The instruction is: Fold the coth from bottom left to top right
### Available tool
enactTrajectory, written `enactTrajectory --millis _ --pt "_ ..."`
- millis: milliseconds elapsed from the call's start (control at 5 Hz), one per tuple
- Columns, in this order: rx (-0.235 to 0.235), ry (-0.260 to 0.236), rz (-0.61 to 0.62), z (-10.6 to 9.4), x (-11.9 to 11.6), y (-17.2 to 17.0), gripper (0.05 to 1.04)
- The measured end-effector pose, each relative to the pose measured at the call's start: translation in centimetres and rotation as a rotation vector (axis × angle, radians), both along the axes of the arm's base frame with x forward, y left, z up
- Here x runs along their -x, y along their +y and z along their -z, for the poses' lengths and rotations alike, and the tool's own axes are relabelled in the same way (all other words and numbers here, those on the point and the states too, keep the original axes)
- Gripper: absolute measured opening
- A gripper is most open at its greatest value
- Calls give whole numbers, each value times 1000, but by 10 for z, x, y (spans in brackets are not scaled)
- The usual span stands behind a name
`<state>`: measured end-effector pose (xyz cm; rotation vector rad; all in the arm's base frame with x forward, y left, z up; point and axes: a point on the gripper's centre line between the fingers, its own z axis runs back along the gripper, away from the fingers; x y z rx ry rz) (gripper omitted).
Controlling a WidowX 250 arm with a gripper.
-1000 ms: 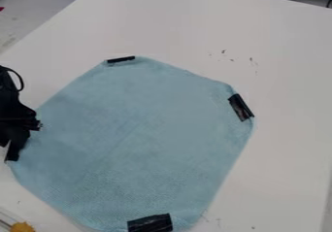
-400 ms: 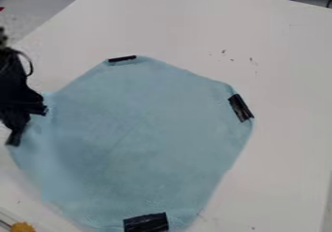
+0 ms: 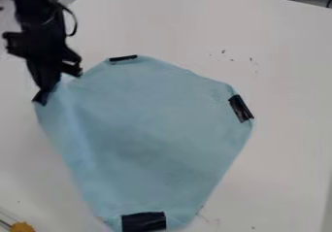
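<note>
One blue cloth (image 3: 152, 129); three black tape patches (image 3: 240, 108) show along its edges. One black arm (image 3: 34, 5), one gripper (image 3: 50, 78), one cable loop (image 3: 74, 27). One white table (image 3: 285, 56). One yellow-orange object (image 3: 23, 227).

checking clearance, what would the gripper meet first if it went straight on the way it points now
The gripper points roughly downward, gripping the edge of the blue cloth; beyond that held part, probably the white table, though its height above it is unclear
</note>
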<state>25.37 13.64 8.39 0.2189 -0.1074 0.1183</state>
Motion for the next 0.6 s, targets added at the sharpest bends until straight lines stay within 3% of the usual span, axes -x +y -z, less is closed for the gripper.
enactTrajectory --millis 600 --pt "223 55 72 44 -54 -54 54"
